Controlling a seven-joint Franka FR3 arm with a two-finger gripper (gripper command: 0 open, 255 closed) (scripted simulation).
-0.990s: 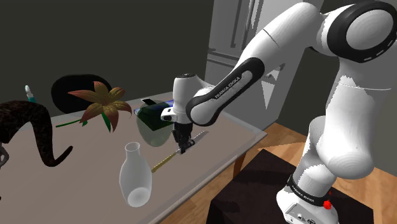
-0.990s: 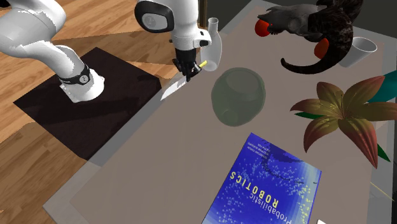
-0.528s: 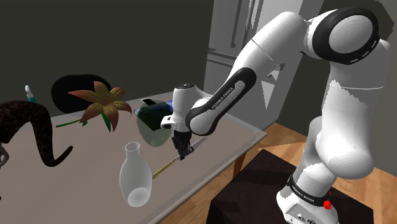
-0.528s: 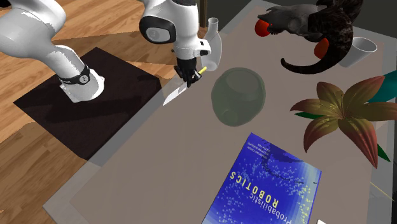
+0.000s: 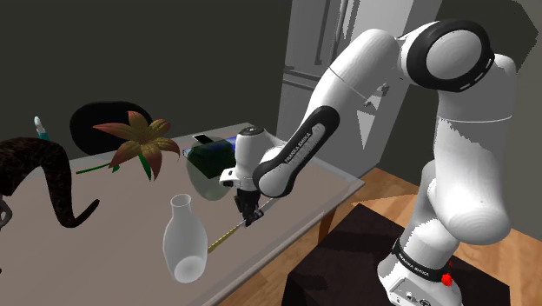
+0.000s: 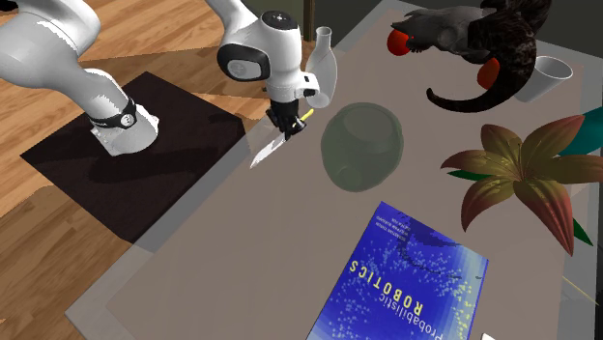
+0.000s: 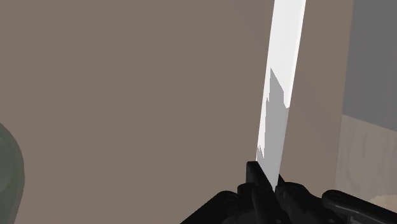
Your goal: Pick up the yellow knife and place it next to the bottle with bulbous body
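The arm point(image 5: 347, 96) has leaned further over the surface point(image 5: 130, 217) during the last second and sunk lower, carrying its load toward the white bottle point(image 5: 184, 243), so the setting-down looks close. The knife point(image 5: 228, 233) hangs just beside that bottle, yellow handle nearest it, pinched at mid-length by the jaws. The shoulder view gives that nearness. The wrist view gives the white blade point(image 7: 283, 76) clasped between the fingers point(image 7: 256, 175), running alongside the surface's edge.

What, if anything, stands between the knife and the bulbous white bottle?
Nothing visible does. The gripper clasps the knife, and bare tabletop lies between it and the bottle; the round grey-green vase sits aside.
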